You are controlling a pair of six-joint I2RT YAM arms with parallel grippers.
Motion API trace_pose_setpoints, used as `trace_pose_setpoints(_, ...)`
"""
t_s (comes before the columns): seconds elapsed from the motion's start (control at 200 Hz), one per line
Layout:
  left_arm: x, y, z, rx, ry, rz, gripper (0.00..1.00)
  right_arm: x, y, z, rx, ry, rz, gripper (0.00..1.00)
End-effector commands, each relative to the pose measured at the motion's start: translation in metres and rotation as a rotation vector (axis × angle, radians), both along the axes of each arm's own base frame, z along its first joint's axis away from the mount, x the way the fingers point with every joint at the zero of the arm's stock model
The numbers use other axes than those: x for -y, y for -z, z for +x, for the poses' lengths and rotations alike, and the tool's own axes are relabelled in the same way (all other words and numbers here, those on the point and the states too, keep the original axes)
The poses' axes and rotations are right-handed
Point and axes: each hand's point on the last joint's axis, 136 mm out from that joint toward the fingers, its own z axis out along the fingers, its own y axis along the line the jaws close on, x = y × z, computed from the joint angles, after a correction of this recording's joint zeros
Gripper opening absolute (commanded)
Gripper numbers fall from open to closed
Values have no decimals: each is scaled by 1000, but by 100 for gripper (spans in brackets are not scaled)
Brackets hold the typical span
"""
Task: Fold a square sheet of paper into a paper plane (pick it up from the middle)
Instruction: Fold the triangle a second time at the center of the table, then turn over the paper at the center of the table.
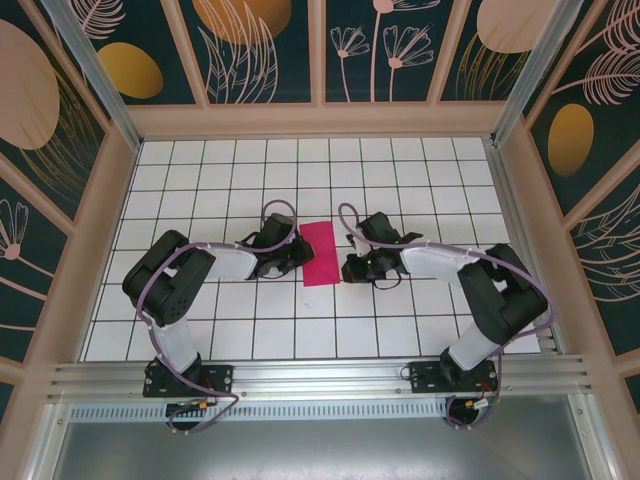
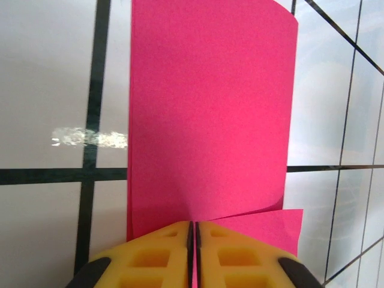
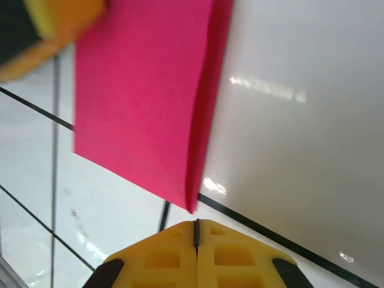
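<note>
1. The sheet of paper (image 1: pixel 320 253) lies in the middle of the table (image 1: pixel 300 170), folded into a narrow strip, with an arm on either side.
2. The left gripper (image 2: pixel 193 231) is nearly closed over the strip's left side, about midway along. A pink thread shows in the seam between its pads, so I take it to be open a crack over the paper, not pinching it.
3. The right gripper (image 3: pixel 196 228) is clenched on nothing; the paper's corner sits just ahead of its tips, apart from them.
4. To my eye the step in hand is setting the crease. To do it well, square the layers first, keep one side pinned, then run closed tips flat along the fold.
5. From above the strip looks tidy. The left wrist camera says otherwise: the top layer bows up and the lower layer pokes out at one corner. The right wrist camera shows the gap between its tips and the paper, which the overhead view leaves unclear.
</note>
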Motion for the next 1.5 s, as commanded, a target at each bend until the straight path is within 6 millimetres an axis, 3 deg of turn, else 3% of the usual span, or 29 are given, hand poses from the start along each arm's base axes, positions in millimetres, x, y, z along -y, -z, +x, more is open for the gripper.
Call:
trace_pose_setpoints(0.0, 2, -5, -4, -5, 29, -9, 19, -1, -26, 25, 116, 69, 24, 10)
trace_pose_setpoints(0.085, 11, -34, 3, 48, 32, -86, 26, -1, -32, 43, 174, 114, 14, 16)
trace_pose_setpoints(0.155, 11, -47, 4, 69, 19, -113, 32, -8, -33, 52, 187, 122, 31, 22)
trace_pose_setpoints(0.195, 8, -43, 2, 61, 8, -108, 35, -12, -33, 56, 188, 123, 40, 26)
trace_pose_setpoints(0.22, 7, -54, 2, 84, 0, -123, 36, -14, -32, 60, 189, 128, 43, 28)
trace_pose_setpoints(0.425, -10, -47, -9, 69, -43, -109, 42, -30, -21, 70, 158, 78, 85, 39)
trace_pose_setpoints(0.6, -19, -44, -13, 57, -68, -130, 47, -43, -20, 66, 133, 2, 152, 40)
trace_pose_setpoints(0.886, -20, -51, -19, 51, -61, -253, 52, -48, -8, 66, 69, -41, 219, 21)
trace_pose_setpoints(1.031, -20, -53, -23, 53, -43, -287, 55, -59, -20, 64, 62, -67, 306, 4)
trace_pose_setpoints(1.231, -18, -61, -25, 92, -13, -341, 63, -57, -53, 71, 55, -48, 471, 3)
trace_pose_setpoints(1.496, -6, -75, -21, 126, 19, -430, 68, -55, -64, 68, 26, -43, 542, 3)
